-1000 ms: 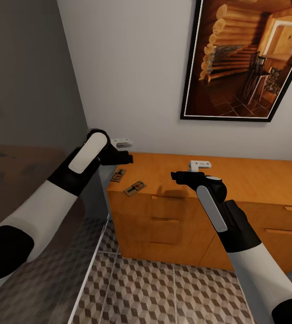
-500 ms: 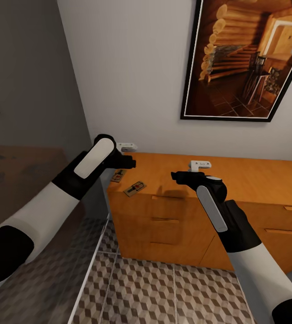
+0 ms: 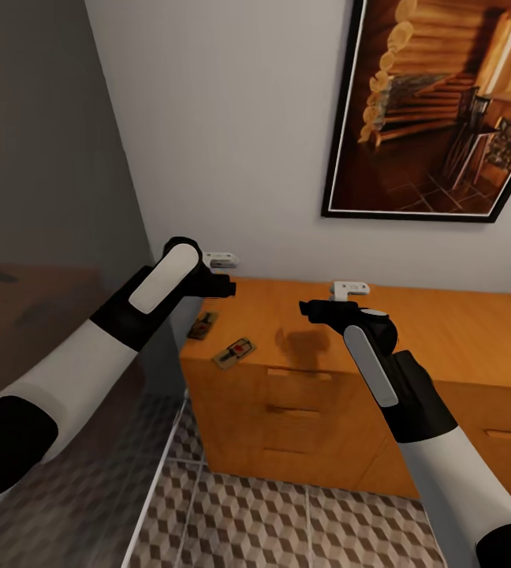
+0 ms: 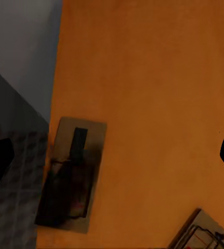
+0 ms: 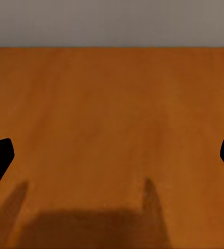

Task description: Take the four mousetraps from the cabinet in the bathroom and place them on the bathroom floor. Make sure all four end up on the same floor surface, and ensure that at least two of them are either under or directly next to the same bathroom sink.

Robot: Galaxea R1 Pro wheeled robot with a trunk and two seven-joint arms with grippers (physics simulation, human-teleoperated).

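Note:
Two mousetraps lie on the left end of the orange-brown cabinet (image 3: 413, 323), one (image 3: 202, 325) near the left edge, the other (image 3: 235, 352) near the front edge. My left gripper (image 3: 224, 286) hovers open just above and behind them. In the left wrist view it (image 4: 112, 161) looks down on one mousetrap (image 4: 73, 174), with a second mousetrap (image 4: 203, 238) at the picture's corner. My right gripper (image 3: 312, 308) is open over bare cabinet top (image 5: 112, 104), empty, right of the traps. The bathroom floor (image 3: 287, 521) shows below. The sink is out of view.
A dark grey glass partition (image 3: 50, 237) stands close on the left, touching the cabinet's left end. A framed picture of a log interior (image 3: 437, 110) hangs on the white wall above the cabinet. Drawer fronts (image 3: 303, 402) face me.
The left gripper moved right and slightly down, over the cabinet's left end. The head view has shifted a little, so the wall picture and cabinet sit differently. The right arm kept its place.

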